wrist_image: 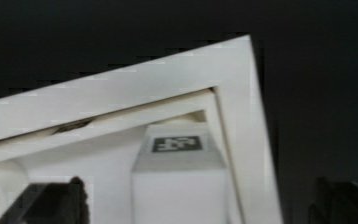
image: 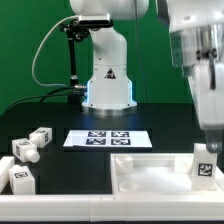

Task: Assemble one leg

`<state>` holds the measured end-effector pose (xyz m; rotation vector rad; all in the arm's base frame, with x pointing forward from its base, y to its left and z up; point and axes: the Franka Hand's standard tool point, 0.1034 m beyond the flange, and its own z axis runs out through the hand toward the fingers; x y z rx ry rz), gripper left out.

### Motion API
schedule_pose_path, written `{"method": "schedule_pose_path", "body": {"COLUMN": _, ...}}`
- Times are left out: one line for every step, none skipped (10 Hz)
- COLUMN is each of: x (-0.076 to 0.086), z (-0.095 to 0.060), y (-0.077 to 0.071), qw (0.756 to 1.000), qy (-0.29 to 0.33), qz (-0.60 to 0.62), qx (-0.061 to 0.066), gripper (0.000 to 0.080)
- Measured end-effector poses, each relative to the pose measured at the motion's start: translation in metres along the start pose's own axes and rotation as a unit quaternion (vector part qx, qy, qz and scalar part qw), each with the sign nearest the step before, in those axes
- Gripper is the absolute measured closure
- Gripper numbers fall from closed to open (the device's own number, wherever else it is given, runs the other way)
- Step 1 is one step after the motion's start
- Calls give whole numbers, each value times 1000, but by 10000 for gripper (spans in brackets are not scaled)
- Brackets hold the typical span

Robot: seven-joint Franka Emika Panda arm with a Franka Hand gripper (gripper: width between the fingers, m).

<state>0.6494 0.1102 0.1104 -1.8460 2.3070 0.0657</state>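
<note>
One leg [image: 203,164], a small white post with a square tag, stands upright in the corner of the white tray [image: 150,172] at the exterior view's right. My gripper [image: 208,135] hangs just above it. In the wrist view the leg [wrist_image: 179,150] rises inside the tray's corner rim [wrist_image: 238,90], between my two dark fingers [wrist_image: 55,200]. The gripper [wrist_image: 197,205] is open, with a gap on each side of the leg. Three more legs [image: 25,150] lie loose at the exterior view's left.
The marker board [image: 108,138] lies flat on the black table behind the tray. The robot's white base [image: 108,75] stands at the back, with a cable looping to its side. A green wall closes the back.
</note>
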Motion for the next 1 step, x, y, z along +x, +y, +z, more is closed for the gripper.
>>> {"method": "schedule_pose_path", "body": {"x": 1, "z": 4, "y": 2, "qw": 1000, "qy": 2, "qz": 0, "qx": -2, "gripper": 158}}
